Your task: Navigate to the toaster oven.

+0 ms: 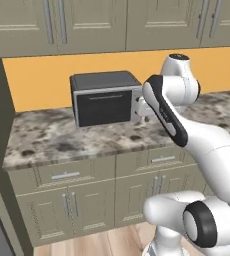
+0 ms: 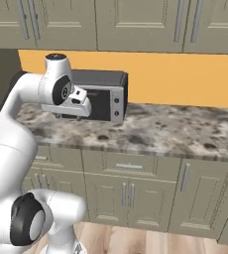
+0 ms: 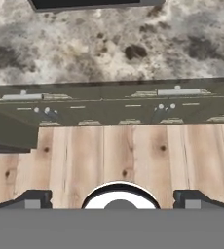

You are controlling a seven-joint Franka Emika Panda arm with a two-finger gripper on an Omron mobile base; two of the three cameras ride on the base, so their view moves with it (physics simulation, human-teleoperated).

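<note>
The toaster oven (image 1: pixel 106 98) stands on the worktop (image 1: pixel 52 137) against the yellow backsplash (image 1: pixel 37 80), its glass door facing the base — directly ahead and slightly left of the arm. The claw (image 3: pixel 112 200) points down at the floor (image 3: pixel 109 160), fingertips (image 3: pixel 33 199) spread wide, holding nothing.

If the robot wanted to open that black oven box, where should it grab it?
Probably the handle bar along the top of the toaster oven door, approached from the front. The glass door faces out over the counter toward the robot, and the bar is its only graspable part.
</note>
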